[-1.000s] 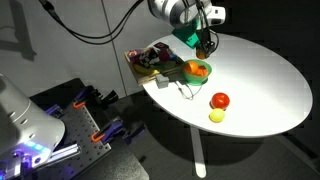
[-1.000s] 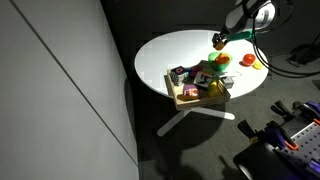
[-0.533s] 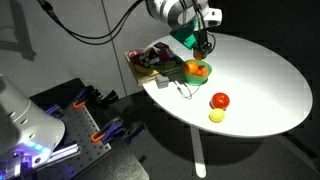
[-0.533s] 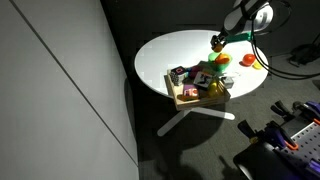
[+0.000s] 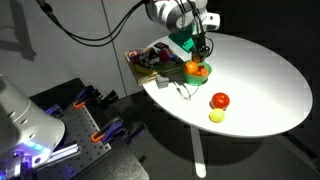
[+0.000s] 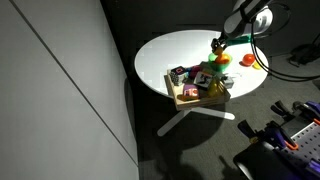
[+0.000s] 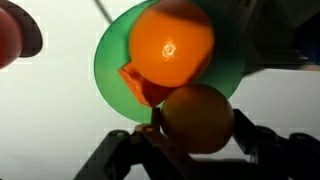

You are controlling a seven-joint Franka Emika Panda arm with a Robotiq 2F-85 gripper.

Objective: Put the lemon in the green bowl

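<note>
The claw (image 7: 197,128) pinches an orange fruit (image 7: 195,108) between its fingers, at the rim of the green bowl (image 7: 108,62), which holds another orange fruit (image 7: 172,45). Farther along the white table (image 5: 262,70), a red fruit (image 5: 220,100) and a paler yellow fruit (image 5: 217,116) lie side by side.

Light fell from above on the white surface (image 5: 262,82) (image 6: 180,50), which looked almost overexposed in both exterior views, while the floor (image 5: 250,155) and the wall (image 6: 60,90) around it were dim. The wrist view was soft: the orange fruit (image 7: 197,118) gripped by the end effector (image 7: 195,142) was blurred, and the other orange fruit (image 7: 172,45) carried a small glare spot.
</note>
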